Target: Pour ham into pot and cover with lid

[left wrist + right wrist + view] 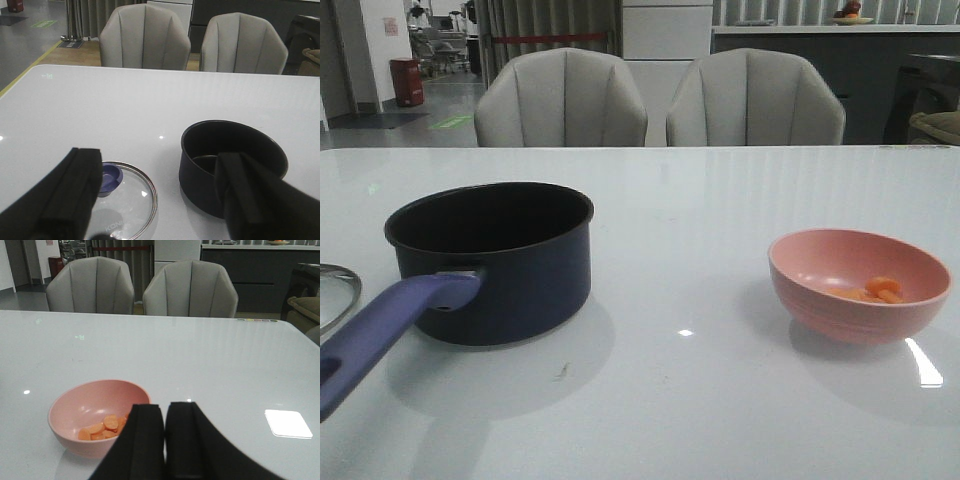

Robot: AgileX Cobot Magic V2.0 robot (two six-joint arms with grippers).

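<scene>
One pot (pixel 495 262), one lid (pixel 122 200), one pink bowl (pixel 858 283) and a small heap of ham (pixel 880 290) sit on a glossy white table (pixel 700 210). The pot is a dark navy saucepan, black inside and holding nothing, standing upright on the robot's left half of the table with its single long blue-purple handle (pixel 385 328) pointing toward the near left edge. The glass lid with its steel rim lies flat on the table just beside the pot on the left, knob (pixel 111 178) up, white lettering partly visible; in the front view only a sliver of its rim shows at the left edge. The bowl stands well apart from the pot on the right half, and the ham, several orange-pink curled slices too overlapped to count exactly, rests in the bottom of it. Two pincers appear, each only in its own wrist view: the left pincer (pixel 157 192) is spread wide, holding nothing, with lid and pot seen between its fingers; the right pincer (pixel 165 440) has its fingers pressed together, empty, near the bowl. Bright ceiling lights reflect off the table. Behind it stand two pale grey upholstered chairs (pixel 560 100), then a dim room with a dark counter (pixel 810 50) and a red bin (pixel 406 81) far back left.
</scene>
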